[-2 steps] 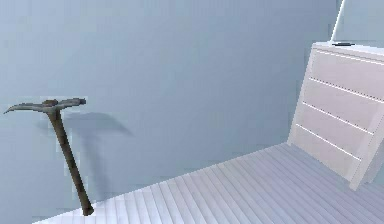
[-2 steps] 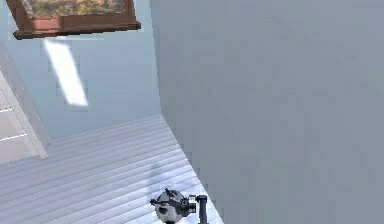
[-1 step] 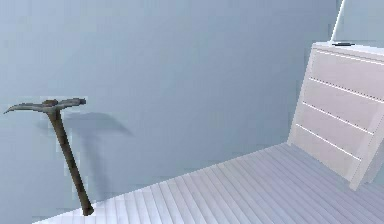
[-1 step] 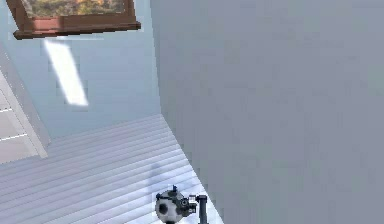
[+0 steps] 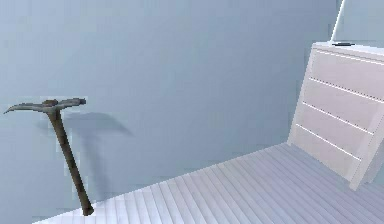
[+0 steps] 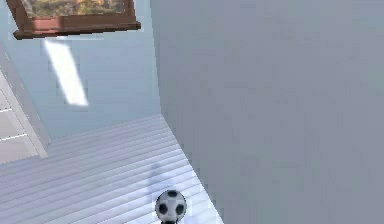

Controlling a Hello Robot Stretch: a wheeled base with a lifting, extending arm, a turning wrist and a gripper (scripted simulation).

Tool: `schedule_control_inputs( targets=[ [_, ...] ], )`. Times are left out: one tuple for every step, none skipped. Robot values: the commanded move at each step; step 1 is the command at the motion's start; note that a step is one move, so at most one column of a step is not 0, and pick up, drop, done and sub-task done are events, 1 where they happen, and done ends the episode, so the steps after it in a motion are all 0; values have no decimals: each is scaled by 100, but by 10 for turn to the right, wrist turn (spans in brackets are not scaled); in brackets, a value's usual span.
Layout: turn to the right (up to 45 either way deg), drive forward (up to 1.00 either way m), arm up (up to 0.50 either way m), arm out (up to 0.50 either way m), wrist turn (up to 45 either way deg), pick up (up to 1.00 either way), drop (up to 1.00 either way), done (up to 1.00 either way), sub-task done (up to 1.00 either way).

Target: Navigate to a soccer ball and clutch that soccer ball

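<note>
A black-and-white soccer ball [image 6: 171, 206] lies on the pale plank floor near the bottom edge of the arm side view, just left of the middle. It sits close to the foot of a grey wall [image 6: 270, 110] that takes up that view's right.
A pickaxe [image 5: 62, 150] leans against the blue-grey wall at the forward view's left. A white chest of drawers [image 5: 343, 105] stands at that view's right, with a small dark thing [image 5: 343, 44] on top. A framed window is at the arm side view's top left, and white furniture [image 6: 15, 125] stands at its left edge.
</note>
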Motion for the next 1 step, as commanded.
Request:
schedule_control_inputs(
  targets=[
    [0, 0, 0, 0, 0, 100, 0, 0, 0]
  ],
)
